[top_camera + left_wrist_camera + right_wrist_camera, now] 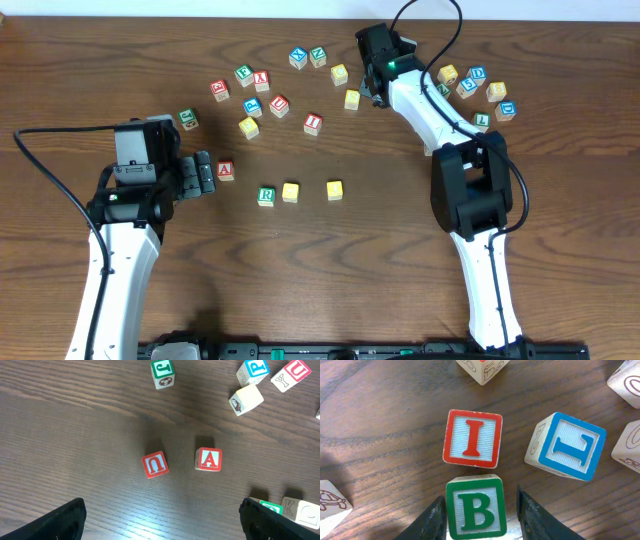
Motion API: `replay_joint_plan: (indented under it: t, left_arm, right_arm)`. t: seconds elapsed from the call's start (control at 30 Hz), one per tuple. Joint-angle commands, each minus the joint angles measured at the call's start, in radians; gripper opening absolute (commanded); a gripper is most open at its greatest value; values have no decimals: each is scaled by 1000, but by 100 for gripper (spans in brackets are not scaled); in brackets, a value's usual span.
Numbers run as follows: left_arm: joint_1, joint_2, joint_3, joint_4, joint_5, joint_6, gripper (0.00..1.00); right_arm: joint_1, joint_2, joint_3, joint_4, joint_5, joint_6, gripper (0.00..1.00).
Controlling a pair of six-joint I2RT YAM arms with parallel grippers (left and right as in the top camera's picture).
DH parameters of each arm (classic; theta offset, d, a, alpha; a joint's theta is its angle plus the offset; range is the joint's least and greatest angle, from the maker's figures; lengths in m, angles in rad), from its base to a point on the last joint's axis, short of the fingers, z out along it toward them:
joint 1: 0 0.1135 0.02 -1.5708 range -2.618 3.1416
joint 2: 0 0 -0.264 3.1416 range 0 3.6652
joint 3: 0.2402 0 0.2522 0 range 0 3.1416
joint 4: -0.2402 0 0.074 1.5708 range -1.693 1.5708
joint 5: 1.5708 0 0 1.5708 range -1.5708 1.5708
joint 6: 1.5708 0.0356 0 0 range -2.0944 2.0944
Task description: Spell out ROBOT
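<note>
In the right wrist view a green-lettered B cube point(476, 510) sits on the table between the fingers of my right gripper point(480, 497). The left finger is close against it and a strip of table shows beside the right finger point(532, 512). From overhead the right gripper point(378, 90) covers the B. A green R cube point(266, 196) and two plain yellow cubes point(290, 192) point(335, 190) lie in a row at mid-table. My left gripper point(205, 175) point(162, 525) is open and holds nothing, just left of a red A cube point(226, 170) point(208, 459).
A red I cube point(472, 438) sits just beyond the B and a blue-lettered cube point(566, 446) lies to its right. A red U cube point(155, 464) sits beside the A. Several loose cubes point(279, 105) spread across the table's far middle, and another cluster point(477, 90) lies far right.
</note>
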Motion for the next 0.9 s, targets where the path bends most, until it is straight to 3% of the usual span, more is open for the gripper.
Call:
replay_joint_plan:
  t: [0.0, 0.2, 0.87]
  left_arm:
    - [5, 0, 29, 3, -2, 6, 96]
    - [5, 0, 29, 3, -2, 6, 96]
    - [5, 0, 29, 3, -2, 6, 96]
  right_arm:
    - [6, 18, -5, 0, 23, 16, 37]
    - [6, 18, -5, 0, 23, 12, 21]
    - [35, 9, -4, -11, 49, -37, 23]
